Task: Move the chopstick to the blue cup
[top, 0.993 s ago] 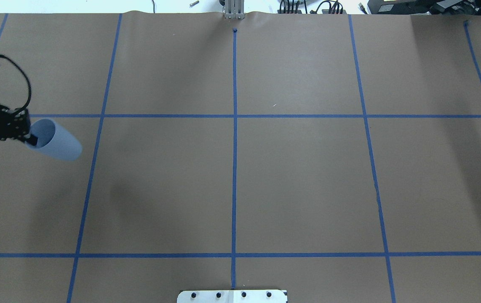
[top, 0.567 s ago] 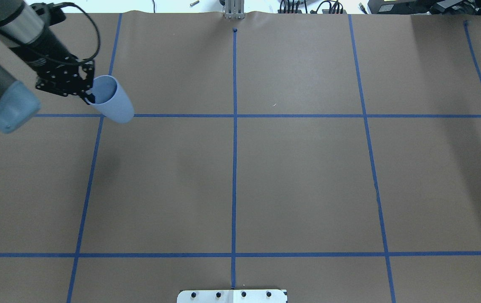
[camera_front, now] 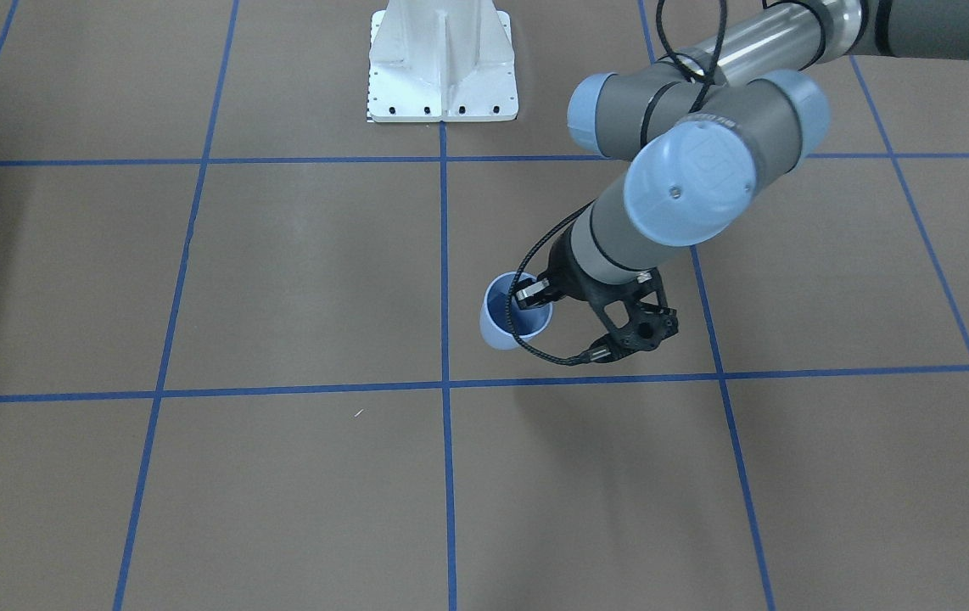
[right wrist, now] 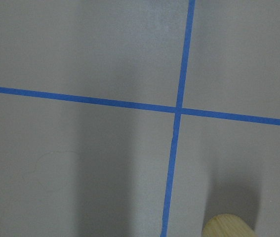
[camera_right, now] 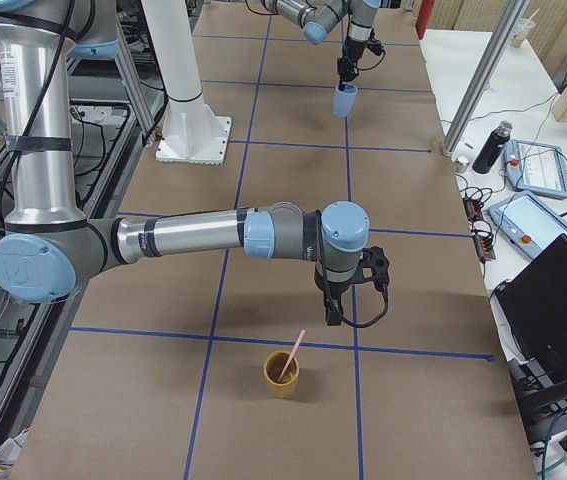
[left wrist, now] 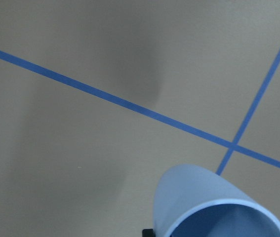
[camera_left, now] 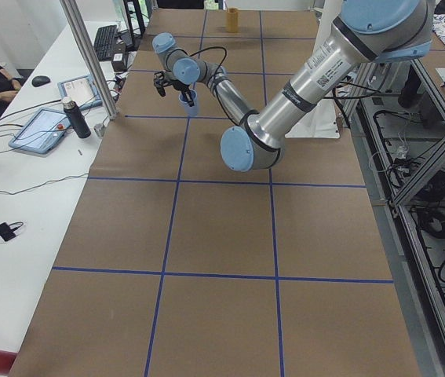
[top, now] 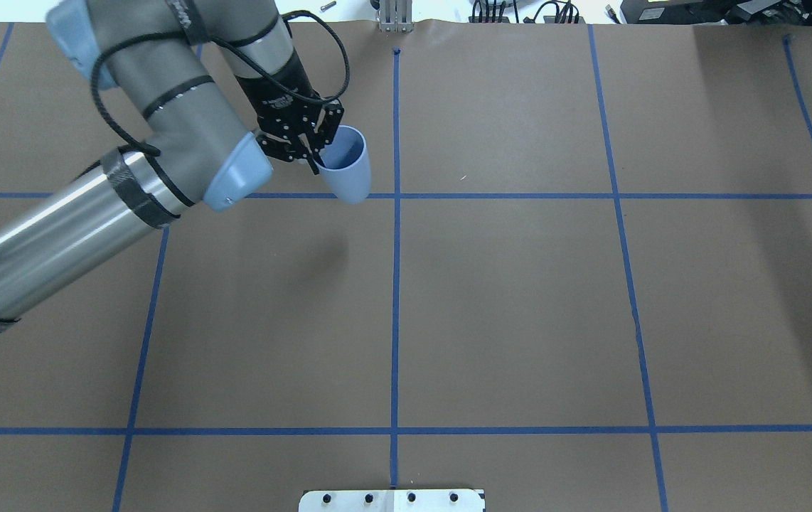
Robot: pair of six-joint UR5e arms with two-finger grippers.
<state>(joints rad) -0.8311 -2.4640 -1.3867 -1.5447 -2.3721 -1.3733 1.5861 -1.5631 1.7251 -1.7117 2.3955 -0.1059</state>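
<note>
My left gripper (top: 318, 162) is shut on the rim of the blue cup (top: 346, 169), one finger inside and one outside. It holds the cup mouth-up above the table, just left of the centre tape line. The cup also shows in the front view (camera_front: 508, 322), the left wrist view (left wrist: 214, 207) and the exterior right view (camera_right: 344, 101). A pink chopstick (camera_right: 293, 353) stands in a tan cup (camera_right: 282, 375) near the table's right end. My right gripper (camera_right: 336, 312) hangs just above and beyond it; I cannot tell whether it is open. The tan cup's rim shows in the right wrist view (right wrist: 227, 227).
Brown paper with a blue tape grid (top: 395, 284) covers the table. The white robot base (camera_front: 442, 68) stands at the robot's side. A metal post (camera_left: 89, 55), a dark bottle (camera_left: 71, 118) and tablets line the operators' side.
My left arm has swung to the right across the table with the blue cup in its grip, from the far left edge to near the centre tape line.
</note>
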